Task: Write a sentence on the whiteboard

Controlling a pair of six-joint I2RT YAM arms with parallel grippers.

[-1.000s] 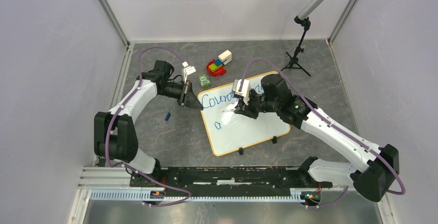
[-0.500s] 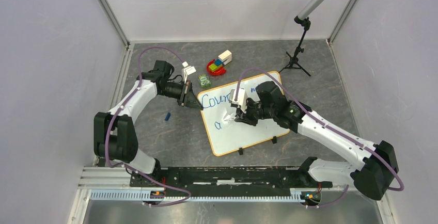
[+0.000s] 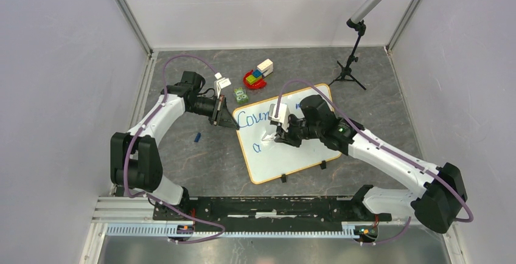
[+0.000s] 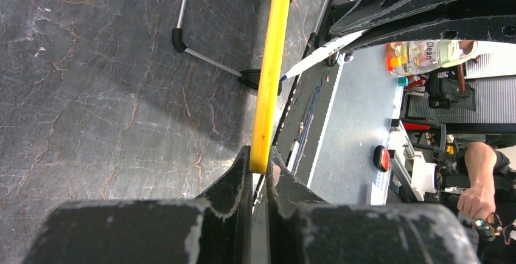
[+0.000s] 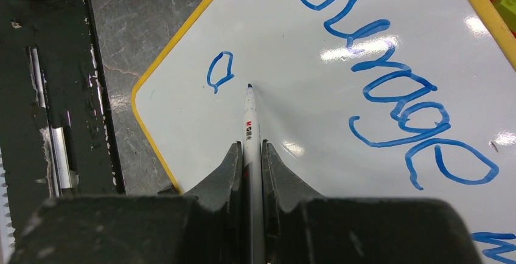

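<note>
The whiteboard (image 3: 292, 157) lies askew on the table between my two arms. On it the sentence (image 5: 389, 87) reads "Courage" in blue, with a lone "a" on the line below. The marker (image 5: 251, 124) has its tip just beside that "a", and its barrel print is too small to read. My right gripper (image 5: 249, 151) is clamped on the marker. My left gripper (image 4: 260, 160) pinches the board's yellow rim.

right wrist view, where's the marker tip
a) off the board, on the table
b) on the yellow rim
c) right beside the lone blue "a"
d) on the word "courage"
c: the marker clamped in the right gripper has its tip on the whiteboard, right next to the lone a.
</note>
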